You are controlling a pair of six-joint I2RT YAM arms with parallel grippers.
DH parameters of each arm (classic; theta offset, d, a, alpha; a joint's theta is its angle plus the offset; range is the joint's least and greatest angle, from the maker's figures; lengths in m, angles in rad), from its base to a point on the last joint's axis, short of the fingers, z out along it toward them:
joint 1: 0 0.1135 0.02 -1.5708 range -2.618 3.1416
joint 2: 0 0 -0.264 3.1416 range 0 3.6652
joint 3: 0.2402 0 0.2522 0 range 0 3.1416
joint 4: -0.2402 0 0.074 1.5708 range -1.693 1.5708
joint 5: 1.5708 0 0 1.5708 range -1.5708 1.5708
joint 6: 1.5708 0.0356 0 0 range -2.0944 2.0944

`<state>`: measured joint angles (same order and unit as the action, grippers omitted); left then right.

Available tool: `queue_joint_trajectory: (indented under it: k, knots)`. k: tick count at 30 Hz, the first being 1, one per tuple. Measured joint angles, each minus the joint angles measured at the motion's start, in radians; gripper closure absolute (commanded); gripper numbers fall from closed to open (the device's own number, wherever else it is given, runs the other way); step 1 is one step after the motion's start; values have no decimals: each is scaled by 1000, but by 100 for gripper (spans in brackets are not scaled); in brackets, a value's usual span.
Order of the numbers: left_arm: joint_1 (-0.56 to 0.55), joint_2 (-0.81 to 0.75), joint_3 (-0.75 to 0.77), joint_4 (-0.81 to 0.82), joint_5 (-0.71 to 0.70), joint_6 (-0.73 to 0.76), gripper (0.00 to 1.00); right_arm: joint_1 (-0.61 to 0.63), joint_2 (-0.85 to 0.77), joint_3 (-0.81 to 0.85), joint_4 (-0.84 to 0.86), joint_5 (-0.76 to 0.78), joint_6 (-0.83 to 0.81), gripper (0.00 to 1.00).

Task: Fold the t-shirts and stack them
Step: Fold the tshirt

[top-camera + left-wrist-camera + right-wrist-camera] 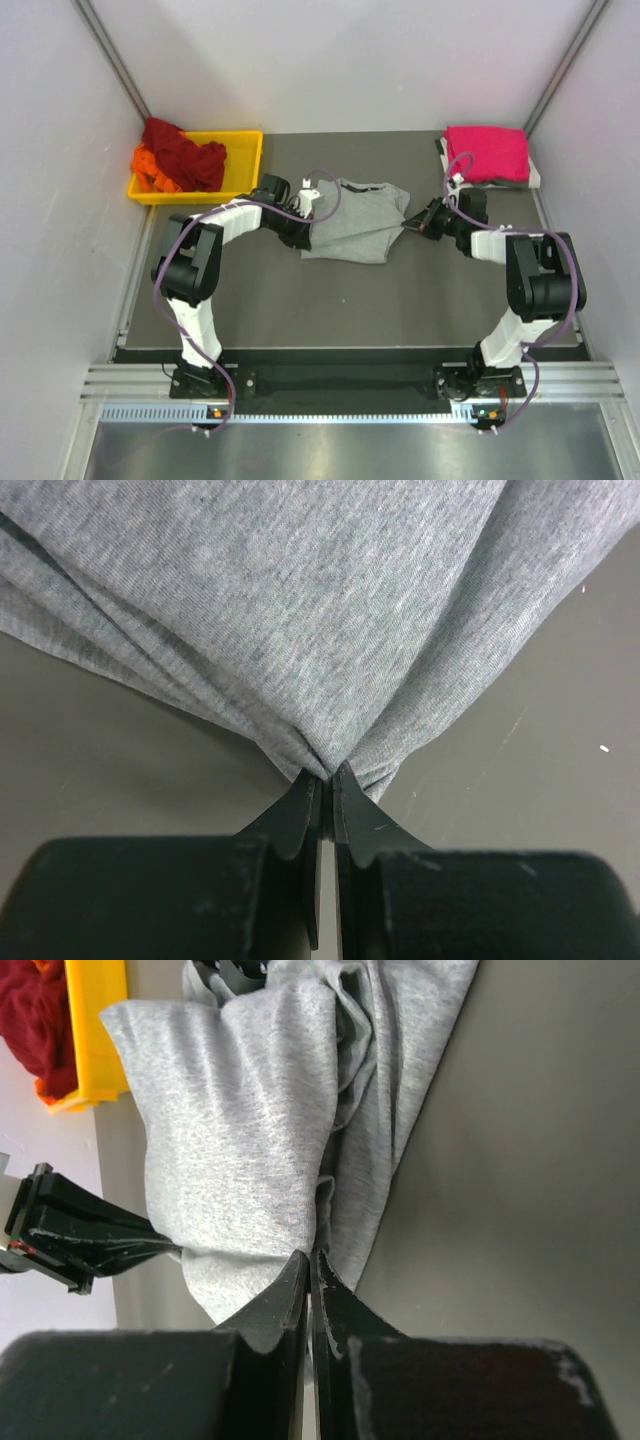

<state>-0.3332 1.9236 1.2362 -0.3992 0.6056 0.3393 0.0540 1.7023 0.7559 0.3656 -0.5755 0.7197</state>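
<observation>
Folds of the heathered grey tee (350, 220) bunch mid-table, nearer the far edge. Left gripper (327, 775) and right gripper (309, 1258) each pinch a gathered knit edge. Pink tee (487, 153) lies folded flat at the far right corner.

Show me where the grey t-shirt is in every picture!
Top view: the grey t-shirt lies in the middle, a little toward the back.
Left wrist: the grey t-shirt fills the upper half.
Right wrist: the grey t-shirt sits left of centre, reaching the top edge.
Shared landmark: the dark table beneath it.
</observation>
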Motion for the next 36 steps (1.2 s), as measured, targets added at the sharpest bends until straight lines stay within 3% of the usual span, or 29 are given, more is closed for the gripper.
queue_joint_trajectory:
  k: [2,6,7,11,19,31,33,34,36]
  knots:
    - [-1,0,0,-2,0,2,100,0,7,18,-23,-3,-14,100]
    - [-3,0,8,-15,3,4,100,0,44,67,-50,-10,-32,82]
    - [-3,0,12,-22,5,4,100,0,56,83,-55,-12,-36,72]
    - [-8,3,21,-34,12,4,100,2,57,111,-92,-17,-70,66]
    - [-10,4,21,-39,16,6,100,64,-109,-47,-126,34,-87,71]
    - [-10,4,21,-42,15,7,100,193,2,-86,-33,39,-19,68]
    - [-10,4,21,-42,15,8,100,193,2,-86,-18,39,-16,79]
    - [-10,4,21,-43,15,8,100,193,2,-86,-13,39,-16,96]
    - [-10,4,21,-43,15,8,100,193,3,-86,-2,37,-7,100]
